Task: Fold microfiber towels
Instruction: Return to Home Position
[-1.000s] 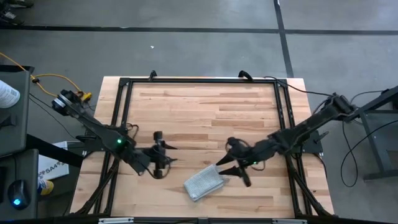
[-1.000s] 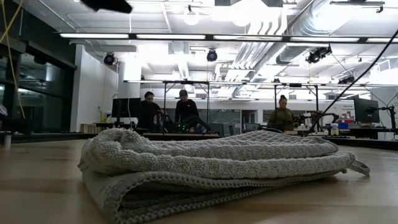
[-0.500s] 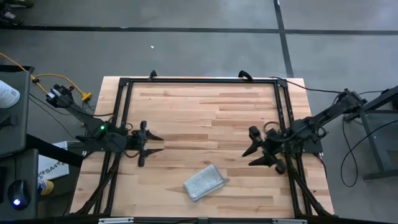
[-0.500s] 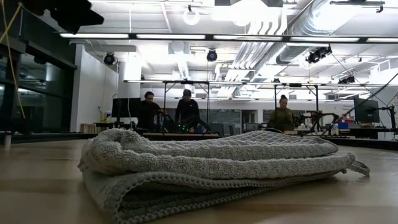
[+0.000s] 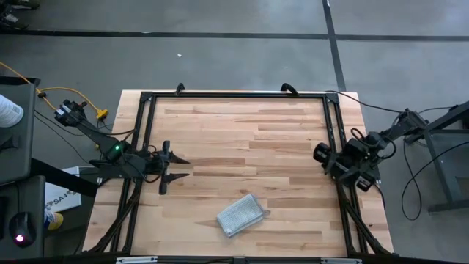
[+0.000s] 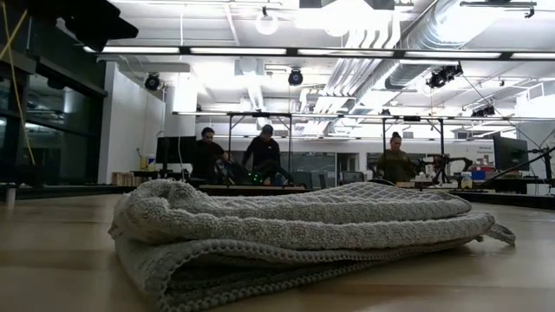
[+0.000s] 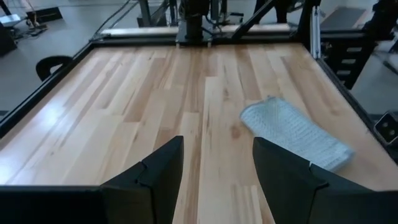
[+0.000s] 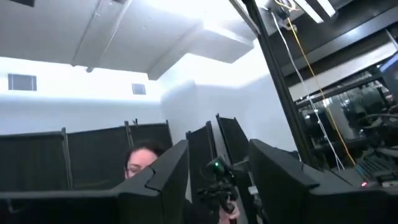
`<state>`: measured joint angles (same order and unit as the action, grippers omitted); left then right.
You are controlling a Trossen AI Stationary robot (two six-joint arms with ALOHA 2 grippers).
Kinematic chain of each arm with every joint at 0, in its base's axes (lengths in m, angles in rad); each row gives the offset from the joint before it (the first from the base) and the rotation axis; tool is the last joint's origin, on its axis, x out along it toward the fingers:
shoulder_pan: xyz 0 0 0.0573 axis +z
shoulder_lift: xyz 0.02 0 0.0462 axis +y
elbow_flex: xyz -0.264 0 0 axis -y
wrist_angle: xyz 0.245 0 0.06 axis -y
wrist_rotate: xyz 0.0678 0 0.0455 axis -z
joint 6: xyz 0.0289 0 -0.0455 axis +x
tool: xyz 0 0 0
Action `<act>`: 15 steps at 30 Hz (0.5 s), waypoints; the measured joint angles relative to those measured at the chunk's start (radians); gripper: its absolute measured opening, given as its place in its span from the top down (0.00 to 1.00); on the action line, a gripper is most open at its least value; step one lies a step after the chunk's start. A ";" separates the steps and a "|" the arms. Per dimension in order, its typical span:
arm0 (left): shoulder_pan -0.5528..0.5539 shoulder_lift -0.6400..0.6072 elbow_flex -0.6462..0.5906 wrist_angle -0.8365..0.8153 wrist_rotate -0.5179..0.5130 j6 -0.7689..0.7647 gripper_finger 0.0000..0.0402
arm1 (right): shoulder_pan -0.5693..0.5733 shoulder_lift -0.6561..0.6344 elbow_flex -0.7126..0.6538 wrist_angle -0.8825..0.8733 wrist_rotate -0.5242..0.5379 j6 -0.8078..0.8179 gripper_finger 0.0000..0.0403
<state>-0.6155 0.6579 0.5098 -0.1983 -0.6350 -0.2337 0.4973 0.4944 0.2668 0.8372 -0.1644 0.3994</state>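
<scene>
This is a robotics lab in a large industrial hall. The wooden worktop (image 5: 242, 125) stands inside a black metal frame (image 5: 234, 94) on a grey concrete floor (image 5: 220, 62) with dark lines marked on it. One dark robot arm (image 5: 110, 150) is fixed at its left edge and a second arm (image 5: 381, 139) at its right edge. The low view shows a high open ceiling with strip lights (image 6: 286, 50) and bare ducts (image 6: 408, 43). Behind it, three persons (image 6: 260, 152) work at similar framed benches (image 6: 260, 114).
</scene>
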 joint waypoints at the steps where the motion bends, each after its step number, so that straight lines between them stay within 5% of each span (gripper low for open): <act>1: 0.000 0.000 0.000 -0.010 0.000 0.000 0.52 | 0.000 -0.013 -0.008 0.001 -0.002 0.000 0.60; 15: 0.000 0.000 0.000 -0.032 0.000 -0.017 0.52 | 0.000 -0.235 -0.125 0.004 0.007 -0.030 0.60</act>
<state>-0.6155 0.6579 0.5098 -0.2308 -0.6354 -0.2507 0.4976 0.2599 0.1420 0.8410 -0.1578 0.3697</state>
